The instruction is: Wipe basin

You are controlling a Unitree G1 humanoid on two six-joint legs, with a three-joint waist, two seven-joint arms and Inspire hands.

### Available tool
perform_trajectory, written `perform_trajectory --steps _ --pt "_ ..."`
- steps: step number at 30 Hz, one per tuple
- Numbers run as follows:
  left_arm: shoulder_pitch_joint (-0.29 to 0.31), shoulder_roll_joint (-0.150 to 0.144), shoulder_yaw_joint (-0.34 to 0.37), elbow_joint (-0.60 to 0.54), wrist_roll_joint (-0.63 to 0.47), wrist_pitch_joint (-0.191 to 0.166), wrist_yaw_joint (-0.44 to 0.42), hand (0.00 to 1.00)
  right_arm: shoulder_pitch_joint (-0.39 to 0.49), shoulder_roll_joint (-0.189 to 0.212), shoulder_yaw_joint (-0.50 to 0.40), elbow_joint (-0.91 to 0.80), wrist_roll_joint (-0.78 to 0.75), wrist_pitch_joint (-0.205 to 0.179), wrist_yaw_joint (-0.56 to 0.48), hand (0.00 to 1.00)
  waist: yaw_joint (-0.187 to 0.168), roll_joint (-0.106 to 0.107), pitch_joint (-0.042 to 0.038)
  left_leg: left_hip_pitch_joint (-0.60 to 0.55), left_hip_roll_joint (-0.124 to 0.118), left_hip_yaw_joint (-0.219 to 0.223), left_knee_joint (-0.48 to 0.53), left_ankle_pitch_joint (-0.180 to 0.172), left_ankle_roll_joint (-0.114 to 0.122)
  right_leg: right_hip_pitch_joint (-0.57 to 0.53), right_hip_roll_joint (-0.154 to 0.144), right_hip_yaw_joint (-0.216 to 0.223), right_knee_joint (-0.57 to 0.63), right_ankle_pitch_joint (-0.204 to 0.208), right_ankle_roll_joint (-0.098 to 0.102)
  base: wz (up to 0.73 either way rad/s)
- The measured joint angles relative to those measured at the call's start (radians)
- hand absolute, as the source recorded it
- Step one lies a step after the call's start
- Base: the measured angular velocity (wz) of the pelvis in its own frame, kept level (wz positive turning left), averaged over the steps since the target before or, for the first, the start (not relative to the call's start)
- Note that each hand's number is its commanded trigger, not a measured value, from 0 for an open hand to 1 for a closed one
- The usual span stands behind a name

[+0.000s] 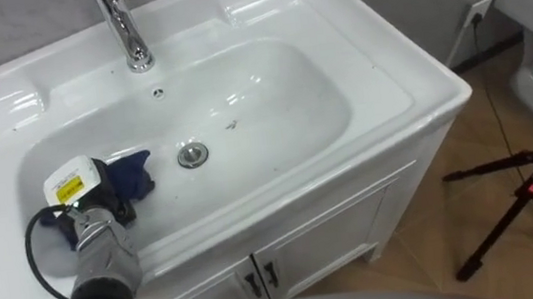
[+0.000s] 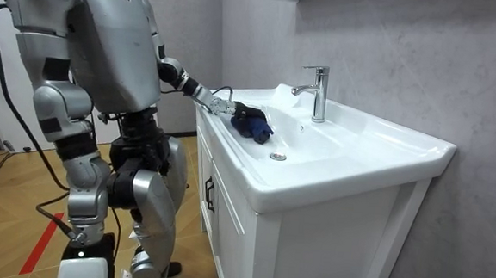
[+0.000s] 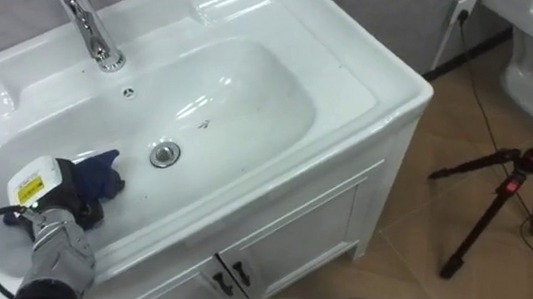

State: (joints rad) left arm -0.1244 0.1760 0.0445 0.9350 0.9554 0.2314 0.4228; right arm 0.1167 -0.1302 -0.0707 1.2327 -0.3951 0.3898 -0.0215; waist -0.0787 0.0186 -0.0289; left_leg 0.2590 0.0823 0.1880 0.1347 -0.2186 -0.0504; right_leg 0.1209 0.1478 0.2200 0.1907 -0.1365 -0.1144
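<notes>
Left hand [image 1: 91,197] rests on blue cloth [image 1: 134,173] inside basin [image 1: 279,78], left of drain [image 1: 193,155]; whether hand grips cloth cannot be told.

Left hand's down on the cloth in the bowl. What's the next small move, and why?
Probably sweep the left hand and blue cloth rightward past the drain: they sit at the left end of the basin, with most of the bowl to their right.
</notes>
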Motion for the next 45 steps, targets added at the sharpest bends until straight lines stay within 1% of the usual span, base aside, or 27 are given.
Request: perform_trajectory --steps 8,15,19,23,28,31,32,34,35,36,37,38,39,40,41,42,43,45 --pt "0.0 0.004 0.0 0.031 0.022 0.0 0.025 1.0 0.0 -0.001 0.0 0.018 0.0 -0.032 -0.001 0.0 0.002 0.011 0.0011 0.018 0.006 -0.001 -0.004 0.0 0.0 0.012 0.008 0.007 0.0 -0.003 -0.007 -0.02" --pt "0.003 0.008 0.0 0.045 0.02 0.0 0.029 1.0 -0.003 -0.002 0.012 0.023 0.009 -0.031 0.004 0.0 0.001 0.011 0.0014 0.033 0.009 -0.001 -0.004 0.0 -0.001 0.025 0.012 0.006 0.011 -0.013 -0.016 0.0" --pt "0.002 0.007 -0.003 0.041 0.017 0.0 0.027 1.0 -0.021 -0.002 0.036 0.044 0.057 -0.032 0.012 0.0 -0.002 0.01 0.0014 0.032 0.009 -0.003 -0.004 0.0 -0.001 0.021 0.011 0.006 0.014 -0.017 -0.018 0.05" --pt "0.0 -0.001 -0.004 0.03 0.016 0.004 0.027 1.0 -0.026 -0.003 0.039 0.042 0.127 -0.043 0.008 0.0 0.001 0.012 0.0023 0.014 0.007 -0.001 -0.003 0.0 -0.001 0.008 0.009 0.006 0.016 -0.02 -0.016 0.0" --pt "-0.019 -0.01 -0.01 0.026 -0.057 0.004 0.034 1.0 -0.053 -0.005 0.05 0.041 0.209 -0.069 -0.018 0.0 0.0 0.015 0.0042 -0.007 0.004 -0.001 0.0 0.0 -0.001 -0.019 0.006 0.006 0.024 -0.021 -0.013 0.01" --pt "-0.042 -0.033 -0.012 0.026 -0.126 0.006 0.04 1.0 -0.076 -0.003 0.052 0.048 0.251 -0.075 -0.039 0.0 -0.002 0.016 0.0053 -0.034 0.0 0.0 0.001 0.001 -0.001 -0.051 0.006 0.017 0.034 -0.021 -0.007 -0.04" --pt "-0.064 -0.044 -0.013 0.029 -0.163 0.006 0.044 1.0 -0.095 -0.003 0.052 0.061 0.28 -0.083 -0.047 0.0 -0.007 0.016 0.0067 -0.048 -0.001 0.002 0.002 0.001 -0.001 -0.066 0.006 0.022 0.035 -0.018 -0.003 -0.03" --pt "-0.091 -0.056 -0.012 0.035 -0.206 0.006 0.045 1.0 -0.121 -0.003 0.056 0.075 0.331 -0.088 -0.053 0.0 -0.005 0.016 0.0076 -0.077 -0.002 0.003 0.002 0.002 0.0 -0.094 0.005 0.025 0.034 -0.013 0.003 -0.02" --pt "-0.127 -0.073 -0.015 0.038 -0.244 0.006 0.046 1.0 -0.142 -0.003 0.076 0.082 0.371 -0.093 -0.056 0.0 -0.007 0.015 0.0125 -0.097 -0.004 0.007 0.002 0.004 0.003 -0.113 0.003 0.028 0.031 -0.006 0.008 -0.07" --pt "-0.164 -0.084 -0.017 0.049 -0.284 0.006 0.046 1.0 -0.164 -0.003 0.105 0.089 0.413 -0.094 -0.059 0.0 -0.007 0.011 0.0205 -0.114 -0.007 0.016 0.002 0.008 0.009 -0.133 -0.002 0.025 0.03 0.0 0.012 -0.08" --pt "-0.181 -0.09 -0.017 0.053 -0.306 0.006 0.046 1.0 -0.176 -0.002 0.121 0.093 0.433 -0.094 -0.061 0.0 -0.006 0.009 0.0232 -0.124 -0.008 0.024 0.002 0.01 0.009 -0.142 -0.003 0.025 0.029 0.004 0.015 -0.09" --pt "-0.211 -0.1 -0.018 0.056 -0.348 0.003 0.046 1.0 -0.194 -0.001 0.132 0.1 0.454 -0.097 -0.063 0.0 -0.005 0.007 0.0244 -0.145 -0.01 0.032 0.002 0.01 0.01 -0.164 -0.005 0.03 0.028 0.009 0.02 -0.14" --pt "-0.239 -0.107 -0.019 0.061 -0.388 0.0 0.045 1.0 -0.214 0.001 0.143 0.103 0.468 -0.101 -0.065 0.0 -0.002 0.006 0.0275 -0.161 -0.012 0.04 0.002 0.013 0.015 -0.18 -0.005 0.039 0.021 0.02 0.024 -0.21" --pt "-0.254 -0.11 -0.019 0.068 -0.405 -0.003 0.045 1.0 -0.225 0.002 0.151 0.106 0.469 -0.102 -0.067 0.0 0.002 0.006 0.0281 -0.168 -0.012 0.051 0.002 0.014 0.017 -0.188 -0.006 0.041 0.016 0.027 0.026 -0.32" --pt "-0.282 -0.11 -0.019 0.083 -0.427 -0.006 0.046 1.0 -0.255 0.006 0.168 0.124 0.475 -0.11 -0.073 0.0 0.0 0.006 0.0294 -0.184 -0.012 0.063 0.002 0.016 0.019 -0.204 -0.006 0.047 0.009 0.037 0.029 -0.26" --pt "-0.32 -0.111 -0.019 0.11 -0.454 -0.011 0.045 1.0 -0.279 0.012 0.168 0.131 0.478 -0.116 -0.076 0.0 -0.008 0.004 0.0349 -0.197 -0.014 0.071 0.003 0.018 0.023 -0.218 -0.008 0.048 0.008 0.041 0.033 -0.18" --pt "-0.339 -0.114 -0.02 0.121 -0.468 -0.011 0.045 1.0 -0.287 0.016 0.169 0.134 0.479 -0.119 -0.08 0.0 -0.01 0.003 0.0367 -0.204 -0.016 0.072 0.003 0.02 0.025 -0.226 -0.009 0.048 0.008 0.043 0.035 0.0" --pt "-0.418 -0.119 -0.044 0.164 -0.558 -0.012 0.036 1.0 -0.348 0.029 0.173 0.165 0.524 -0.129 -0.1 0.0 -0.029 0.004 0.0455 -0.25 -0.022 0.072 0.012 0.026 0.035 -0.264 -0.018 0.052 0.001 0.056 0.044 0.0"
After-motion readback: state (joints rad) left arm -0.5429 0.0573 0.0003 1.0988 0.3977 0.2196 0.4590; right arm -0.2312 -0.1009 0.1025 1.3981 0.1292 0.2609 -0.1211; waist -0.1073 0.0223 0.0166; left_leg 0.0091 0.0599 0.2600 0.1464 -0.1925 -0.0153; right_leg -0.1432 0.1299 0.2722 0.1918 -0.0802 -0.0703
